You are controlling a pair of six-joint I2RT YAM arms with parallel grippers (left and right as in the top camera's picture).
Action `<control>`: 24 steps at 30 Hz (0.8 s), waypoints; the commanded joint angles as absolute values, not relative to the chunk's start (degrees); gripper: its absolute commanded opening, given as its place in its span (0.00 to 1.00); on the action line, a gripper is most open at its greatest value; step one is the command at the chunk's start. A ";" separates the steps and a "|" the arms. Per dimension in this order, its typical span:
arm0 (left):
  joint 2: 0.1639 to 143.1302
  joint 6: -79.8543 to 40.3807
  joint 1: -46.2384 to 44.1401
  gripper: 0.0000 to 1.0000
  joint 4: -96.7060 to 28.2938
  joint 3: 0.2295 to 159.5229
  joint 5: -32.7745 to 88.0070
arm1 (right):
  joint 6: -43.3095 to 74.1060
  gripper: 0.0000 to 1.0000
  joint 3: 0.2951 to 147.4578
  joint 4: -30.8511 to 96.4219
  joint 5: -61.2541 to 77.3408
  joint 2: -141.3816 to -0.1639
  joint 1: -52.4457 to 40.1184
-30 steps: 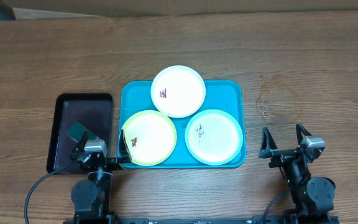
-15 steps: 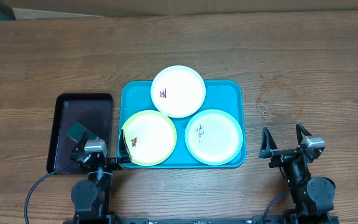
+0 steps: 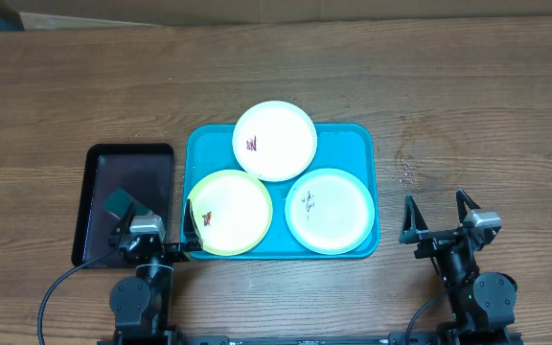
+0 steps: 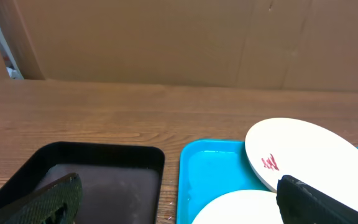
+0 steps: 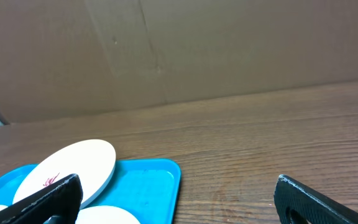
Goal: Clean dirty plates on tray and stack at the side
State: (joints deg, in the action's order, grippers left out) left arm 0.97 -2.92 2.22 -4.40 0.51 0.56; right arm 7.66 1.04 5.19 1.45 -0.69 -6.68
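The turquoise tray (image 3: 354, 142) lies mid-table and holds three plates. The white plate (image 3: 284, 129) with a red smear rests on the tray's far rim; it also shows in the left wrist view (image 4: 309, 149) and the right wrist view (image 5: 73, 163). The yellow-green plate (image 3: 238, 206) with a red smear lies front left. The pale blue plate (image 3: 338, 216) with dark marks lies front right. My left gripper (image 3: 153, 237) is open and empty at the front edge, left of the tray. My right gripper (image 3: 440, 217) is open and empty, right of the tray.
A narrower black tray (image 3: 127, 168) lies left of the turquoise tray, with a dark green sponge (image 3: 118, 201) in its near part. Bare wooden table (image 5: 278, 155) lies right of the turquoise tray. A cardboard wall (image 4: 166, 37) stands behind the table.
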 commanded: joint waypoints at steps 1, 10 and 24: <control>0.49 -2.11 1.96 1.00 -4.45 0.27 -0.45 | 7.42 1.00 0.47 4.82 1.15 -0.34 -6.35; 0.49 -21.78 1.85 1.00 0.62 0.27 16.01 | 7.42 1.00 0.47 4.82 1.13 -0.34 -6.35; 1.83 -23.81 1.96 1.00 21.93 10.24 26.70 | 7.42 1.00 0.47 4.82 1.13 -0.34 -6.35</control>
State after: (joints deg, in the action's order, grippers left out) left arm 0.95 -29.98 2.22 26.83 4.84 25.12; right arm 7.66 1.04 5.17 1.45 -0.69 -6.68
